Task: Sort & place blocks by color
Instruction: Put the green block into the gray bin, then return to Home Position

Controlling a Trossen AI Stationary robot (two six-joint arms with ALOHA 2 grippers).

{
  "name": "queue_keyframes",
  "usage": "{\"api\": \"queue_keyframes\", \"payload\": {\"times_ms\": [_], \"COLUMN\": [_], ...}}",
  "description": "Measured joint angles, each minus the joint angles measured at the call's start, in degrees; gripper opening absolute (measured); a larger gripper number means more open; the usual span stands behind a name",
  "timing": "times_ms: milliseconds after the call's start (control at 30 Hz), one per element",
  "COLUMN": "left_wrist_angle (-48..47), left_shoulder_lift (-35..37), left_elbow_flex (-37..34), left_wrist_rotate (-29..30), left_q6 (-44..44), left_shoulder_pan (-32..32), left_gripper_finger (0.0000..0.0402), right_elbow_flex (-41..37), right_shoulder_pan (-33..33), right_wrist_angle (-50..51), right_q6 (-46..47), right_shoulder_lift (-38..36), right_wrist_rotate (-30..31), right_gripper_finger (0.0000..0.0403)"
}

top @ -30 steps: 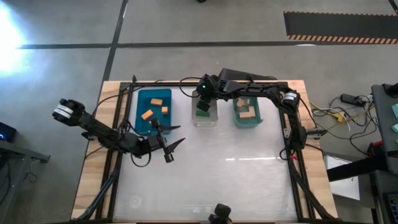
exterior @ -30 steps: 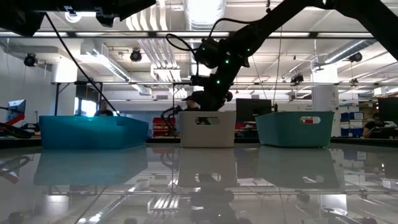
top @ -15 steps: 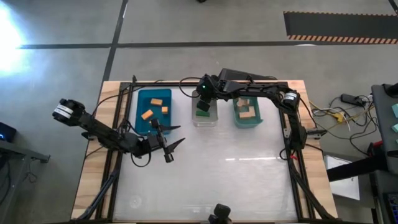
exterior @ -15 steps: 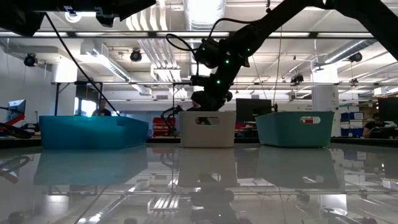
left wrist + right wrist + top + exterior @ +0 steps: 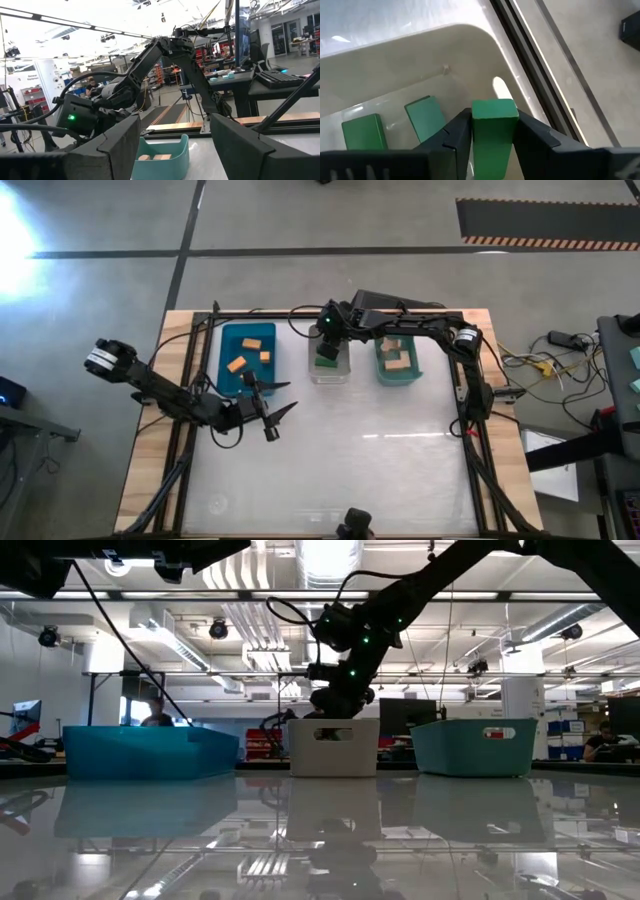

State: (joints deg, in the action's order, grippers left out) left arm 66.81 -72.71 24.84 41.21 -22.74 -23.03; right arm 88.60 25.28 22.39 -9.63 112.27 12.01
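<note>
While the glossy white worktop [image 5: 330, 450] lies bare of blocks, three plastic bins sit in a row along its far side: a blue one [image 5: 247, 358], a clear one [image 5: 330, 365] and a teal one [image 5: 399, 360].

Over the last second hardly anything has shifted. The right pincer [image 5: 487, 137] hangs as before over the clear bin, gripping a dark green wooden bar [image 5: 492, 135] upright between its narrow-set fingers; only the grip seems to be easing slightly. I judge this to be the start of the release, which would put the last loose block away.

The left pincer [image 5: 268, 412] waits near the blue bin, spread wide and empty.

By count, the blue bin holds at least three orange blocks [image 5: 251, 341], the teal bin about three pale tan blocks [image 5: 400, 361], though they overlap, and the clear bin two green blocks [image 5: 425, 117] lying flat, with the held bar a third.
</note>
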Motion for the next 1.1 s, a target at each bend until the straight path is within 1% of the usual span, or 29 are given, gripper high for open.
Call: {"api": "queue_keyframes", "payload": {"times_ms": [167, 300, 467, 567, 733, 900, 1000, 1100], "left_wrist_angle": [0.0, 0.0, 0.0, 0.0, -0.05, -0.17, -0.31, -0.42], "left_shoulder_lift": [0.0, 0.0, 0.0, 0.0, 0.0, 0.0, 0.0, 0.0], "left_elbow_flex": [0.0, 0.0, 0.0, 0.0, -0.02, -0.13, -0.13, -0.26], "left_wrist_rotate": [-0.02, -0.01, 0.0, 0.01, 0.0, 0.01, 0.01, 0.01], "left_q6": [0.0, 0.0, 0.0, 0.0, -0.01, 0.0, 0.0, 0.02], "left_shoulder_pan": [0.0, 0.0, 0.04, 0.04, 0.04, 0.04, 0.04, 0.02], "left_gripper_finger": [0.0223, 0.0223, 0.0223, 0.0223, 0.0223, 0.0223, 0.0223, 0.0223], "right_elbow_flex": [0.0, 0.0, 0.0, -0.07, -0.12, -2.37, -6.35, -12.26], "right_shoulder_pan": [0.0, 0.0, 0.0, -0.02, -1.31, -5.91, -10.27, -15.47], "right_wrist_angle": [-0.17, -0.17, -0.07, 2.77, 9.69, 14.72, 13.71, 9.21], "right_q6": [0.86, 1.2, 1.15, 2.64, 4.53, 7.07, 8.99, 11.9], "right_shoulder_lift": [0.0, 0.0, -0.01, -1.36, -7.56, -14.47, -19.65, -24.61], "right_wrist_rotate": [0.02, 0.02, 0.02, -0.03, -0.3, -0.46, -0.46, -0.46], "right_gripper_finger": [0.0163, 0.0185, 0.0197, 0.0197, 0.0189, 0.0176, 0.0169, 0.016]}}
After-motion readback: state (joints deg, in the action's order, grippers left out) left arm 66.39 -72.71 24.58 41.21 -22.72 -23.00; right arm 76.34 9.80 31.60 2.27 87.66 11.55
